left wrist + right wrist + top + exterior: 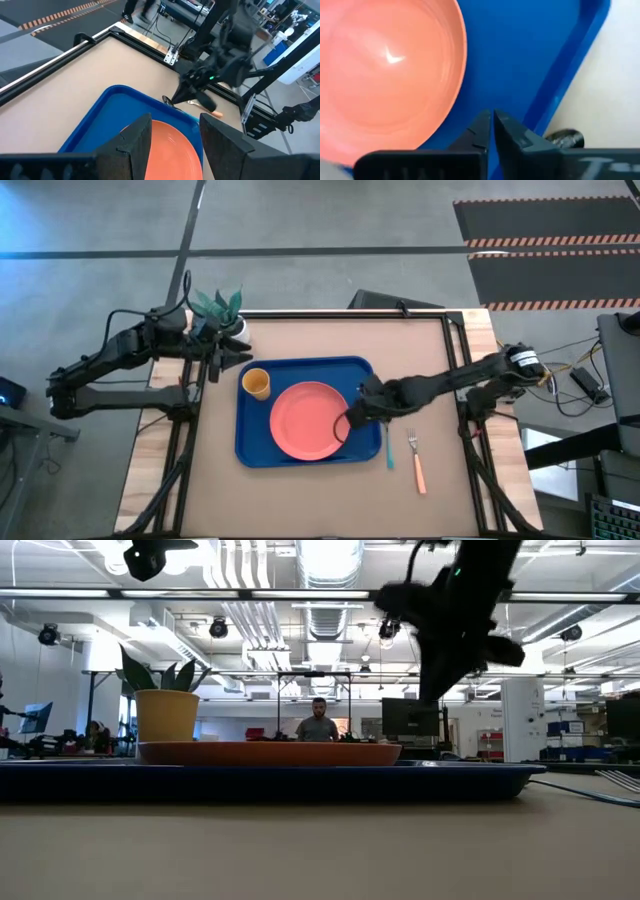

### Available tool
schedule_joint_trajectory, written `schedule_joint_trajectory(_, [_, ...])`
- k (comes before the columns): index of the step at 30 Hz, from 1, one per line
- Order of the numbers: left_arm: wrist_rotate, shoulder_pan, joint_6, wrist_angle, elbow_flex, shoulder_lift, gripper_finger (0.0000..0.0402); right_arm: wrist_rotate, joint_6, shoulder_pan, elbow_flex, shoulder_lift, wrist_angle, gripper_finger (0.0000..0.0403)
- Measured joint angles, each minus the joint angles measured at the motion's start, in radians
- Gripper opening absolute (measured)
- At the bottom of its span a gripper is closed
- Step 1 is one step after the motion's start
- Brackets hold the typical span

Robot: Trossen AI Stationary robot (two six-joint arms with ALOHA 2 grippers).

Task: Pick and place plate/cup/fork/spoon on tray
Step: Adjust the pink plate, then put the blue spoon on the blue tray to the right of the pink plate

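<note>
From above, the blue tray [305, 412] lies on the tabletop [330, 490] with the coral plate [310, 421] in its middle and the orange-yellow cup [257, 383] in its corner nearest the left gripper [232, 358], which waits just off that tray corner, beside a potted plant [220, 307]. The right gripper [350, 423] hangs over the plate's edge on the tray's right side. Just beyond that rim, on bare tabletop, lie the spoon [388, 451] and, farther out, the fork [416, 460].

The low view shows heights the overhead one cannot: plate [268, 752] and cup [166, 715] sit on the tray [270, 780], and the right arm's dark bulk hangs clear above them. A person [318, 723] stands in the room behind.

The left wrist view shows that arm's jaws spread apart, empty, with the plate [170, 150] and tray [107, 112] seen between them and the right gripper [172, 101] beyond.

The right wrist view alone settles its own jaws: pressed together, pinching nothing, tips over bare tray floor [530, 65] between plate [385, 70] and rim. The spoon's dark bowl [564, 136] lies just outside that rim.
</note>
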Motion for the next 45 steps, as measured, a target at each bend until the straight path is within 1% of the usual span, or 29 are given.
schedule_joint_trajectory(6, [0.000, 0.000, 0.000, 0.000, 0.001, -0.019, 0.0149, -0.082, -0.086, -0.058, -0.004, 0.115, 0.092, 0.0008])
schedule_joint_trajectory(13, [0.000, 0.000, 0.001, 0.000, 0.000, -0.050, 0.0149, -0.105, -0.117, -0.070, 0.010, 0.192, 0.169, 0.0008])
schedule_joint_trajectory(25, [0.000, 0.000, 0.002, 0.000, -0.004, -0.077, 0.0149, -0.102, -0.114, -0.070, 0.013, 0.198, 0.332, 0.0008])
schedule_joint_trajectory(29, [0.000, 0.000, 0.002, 0.000, -0.002, -0.077, 0.0149, -0.102, -0.127, -0.069, 0.013, 0.197, 0.334, 0.0008])
schedule_joint_trajectory(33, [0.000, 0.000, 0.002, 0.000, -0.005, -0.077, 0.0149, -0.113, -0.132, -0.069, 0.013, 0.157, 0.269, 0.0008])
schedule_joint_trajectory(38, [0.000, 0.000, 0.004, 0.000, -0.003, -0.072, 0.0149, -0.209, -0.101, -0.043, 0.013, 0.072, 0.149, 0.0009])
schedule_joint_trajectory(42, [0.000, 0.000, 0.008, 0.001, -0.004, -0.071, 0.0149, -0.270, -0.011, 0.012, 0.013, 0.030, -0.036, 0.0019])
schedule_joint_trajectory(45, [0.000, 0.000, 0.009, 0.000, -0.005, -0.071, 0.0149, -0.287, 0.111, 0.071, 0.013, 0.022, -0.163, 0.0040])
